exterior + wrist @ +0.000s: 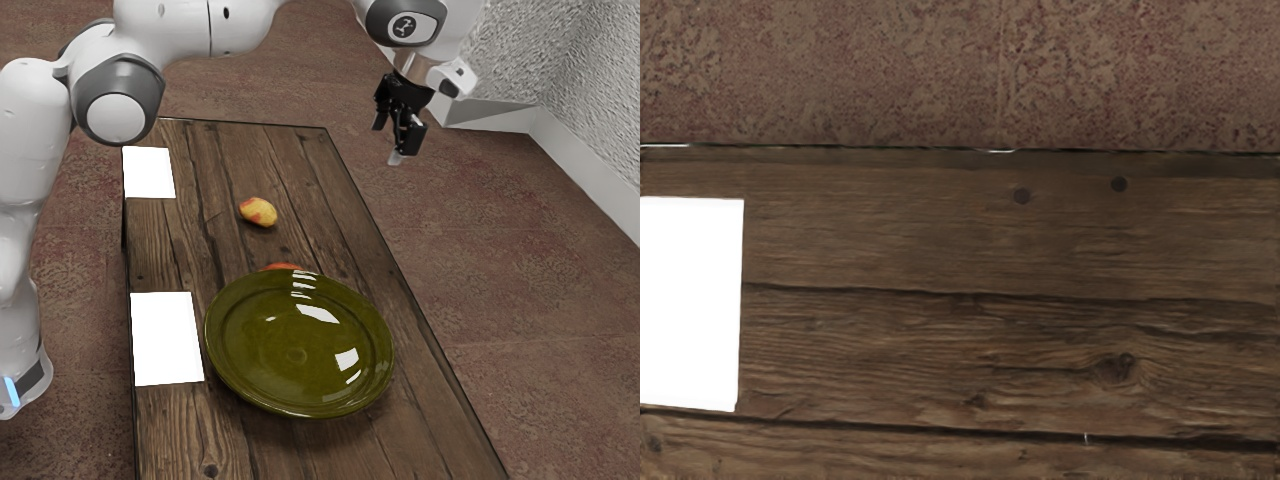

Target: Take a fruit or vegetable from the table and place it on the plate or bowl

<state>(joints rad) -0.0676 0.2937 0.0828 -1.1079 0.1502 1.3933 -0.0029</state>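
- Hand (400,135): spread, empty, high above worktop (300,180) edge.
- Fruit (258,211): likely light, firm, smooth, prone to rolling; best gripped across its narrow middle.

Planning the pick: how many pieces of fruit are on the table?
2: a yellow-red fruit lies on the wood beyond the plate; a red one peeks over its far rim, mostly hidden.

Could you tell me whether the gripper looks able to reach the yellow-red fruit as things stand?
Probably yes: the gripper hangs raised, and the yellow-red fruit lies uncovered on bare wood, apart from the plate.
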